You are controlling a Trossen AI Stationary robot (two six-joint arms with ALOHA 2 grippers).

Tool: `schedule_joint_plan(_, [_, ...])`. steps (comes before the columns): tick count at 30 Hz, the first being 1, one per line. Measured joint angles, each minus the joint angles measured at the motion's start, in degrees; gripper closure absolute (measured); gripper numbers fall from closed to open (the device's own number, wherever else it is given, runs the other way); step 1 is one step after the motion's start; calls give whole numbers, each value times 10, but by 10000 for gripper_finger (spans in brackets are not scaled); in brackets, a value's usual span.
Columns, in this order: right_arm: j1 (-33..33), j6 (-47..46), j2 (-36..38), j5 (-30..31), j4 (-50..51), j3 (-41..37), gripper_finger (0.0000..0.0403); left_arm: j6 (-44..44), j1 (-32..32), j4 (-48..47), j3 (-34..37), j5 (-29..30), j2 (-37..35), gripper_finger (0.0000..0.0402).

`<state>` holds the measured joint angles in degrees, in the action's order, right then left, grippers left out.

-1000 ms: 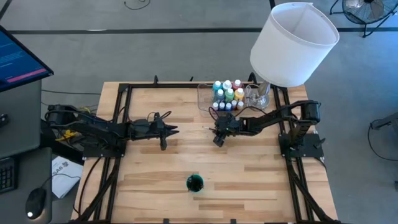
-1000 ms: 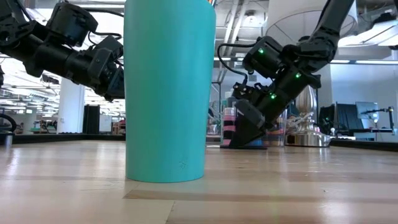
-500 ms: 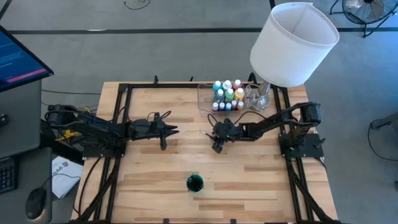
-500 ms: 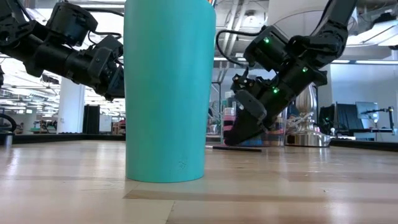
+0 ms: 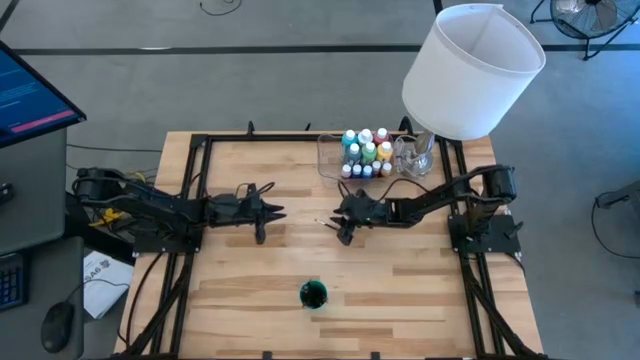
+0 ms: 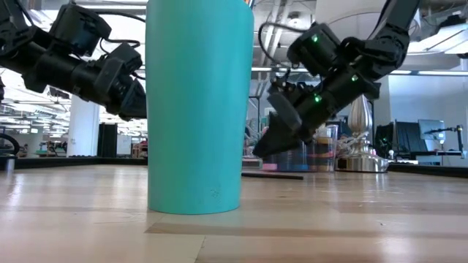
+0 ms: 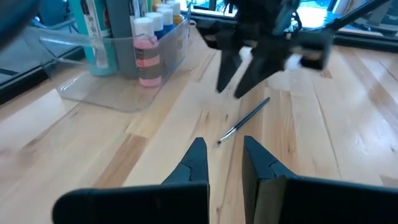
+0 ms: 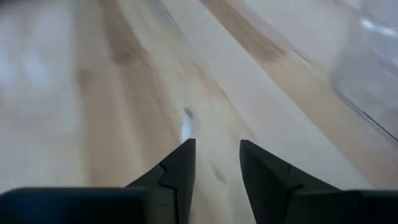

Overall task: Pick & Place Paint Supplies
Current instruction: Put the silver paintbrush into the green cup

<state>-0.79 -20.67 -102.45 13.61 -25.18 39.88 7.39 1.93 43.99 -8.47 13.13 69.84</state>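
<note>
Near the clear tray (image 5: 340,158) with the paint bottles (image 5: 365,150), the right end effector (image 5: 343,228) has moved further away toward the desk (image 5: 420,280) centre, fingers spread and empty above the brush (image 7: 243,120), which lies on the wood; picking is not yet done. The left end effector (image 5: 268,211) waits pressed together.

Light wooden table (image 5: 240,285) with a black frame along its edges. Teal cup (image 5: 313,294) stands near the front edge, about mid-width; a thin dark-handled brush (image 7: 244,120) lies flat near the table's middle. Clear plastic tray (image 5: 327,158) of paint bottles and a lamp base (image 5: 421,156) sit at the back-right.
</note>
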Motion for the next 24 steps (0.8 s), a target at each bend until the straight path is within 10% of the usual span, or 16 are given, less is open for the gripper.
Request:
schedule_joint_plan(9, [68,27,0,-18,-30,15,285,9,-1,4,32,0,0,401])
schedule_joint_plan(24, [38,28,0,-45,490,342,285,6,-1,10,37,-1,0,402])
